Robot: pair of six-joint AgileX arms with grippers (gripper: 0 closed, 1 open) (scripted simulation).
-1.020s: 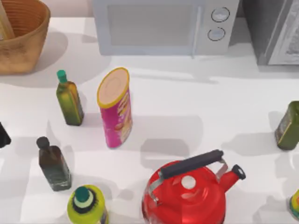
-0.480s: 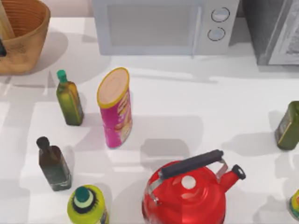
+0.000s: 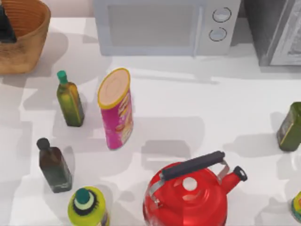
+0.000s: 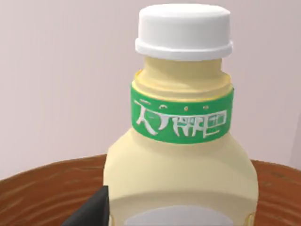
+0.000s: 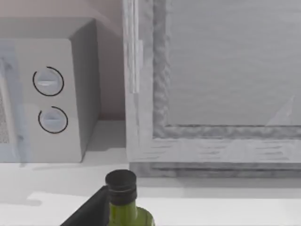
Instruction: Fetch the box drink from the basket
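Wicker basket (image 3: 28, 40) sits at ten o'clock; my left gripper (image 3: 6, 26) hangs over it, fingers unreadable. Up close stands the pale box drink (image 4: 181, 155), probably inside. I'd centre squarely before closing.

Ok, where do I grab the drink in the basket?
Take the drink by its wide body below the green band, probably coming in level over the rim: it stands upright, and the basket wall likely allows a side approach. The left gripper hovers over the basket.
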